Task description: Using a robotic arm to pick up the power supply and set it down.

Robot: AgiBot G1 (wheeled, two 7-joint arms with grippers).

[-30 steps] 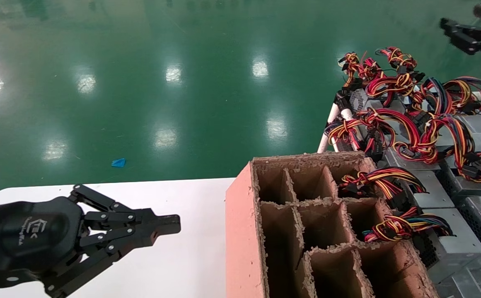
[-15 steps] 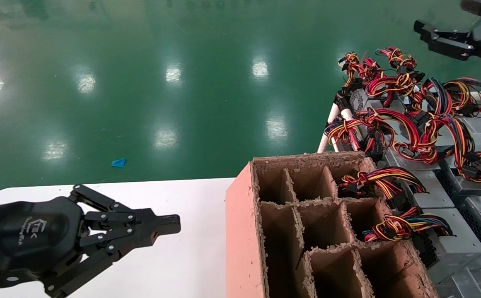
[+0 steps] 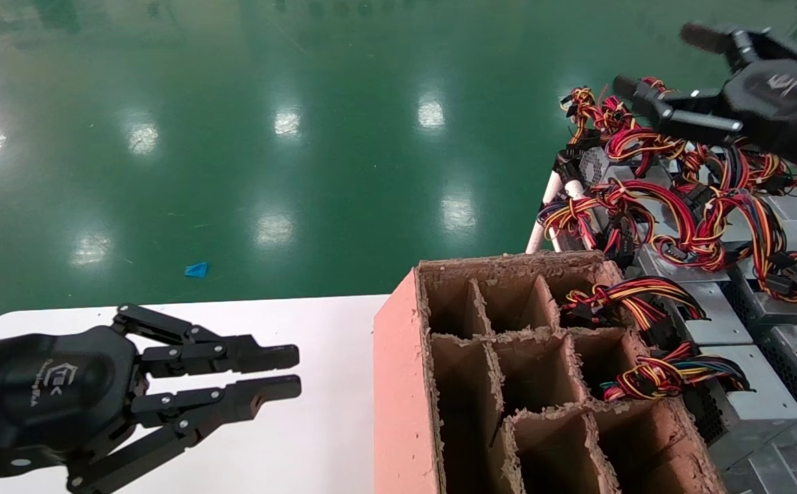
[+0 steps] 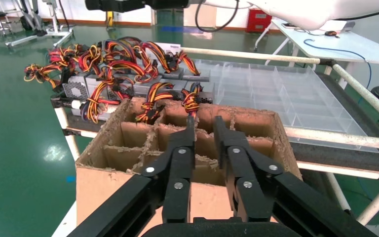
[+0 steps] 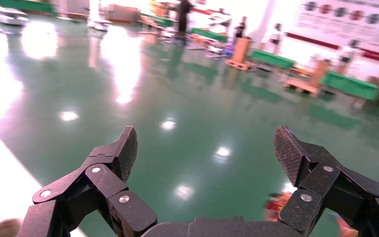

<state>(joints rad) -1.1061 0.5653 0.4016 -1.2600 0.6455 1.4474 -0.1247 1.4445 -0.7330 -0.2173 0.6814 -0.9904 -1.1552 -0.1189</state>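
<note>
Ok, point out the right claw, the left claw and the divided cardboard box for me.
right claw (image 3: pixel 652 58): head view, gap between its open fingertips.
left claw (image 3: pixel 290 372): head view, gap between its fingertips.
cardboard box (image 3: pixel 398 384): head view, pink outer wall.

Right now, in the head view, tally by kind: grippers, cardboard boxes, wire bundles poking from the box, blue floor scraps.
Grippers: 2 (left gripper, right gripper)
Cardboard box: 1
Wire bundles from box: 2
Blue scrap: 1
Total: 6

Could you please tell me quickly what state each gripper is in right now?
Left gripper: fingers slightly open, holding nothing, above the white table.
Right gripper: fingers wide open, empty, above the power supplies.
</note>
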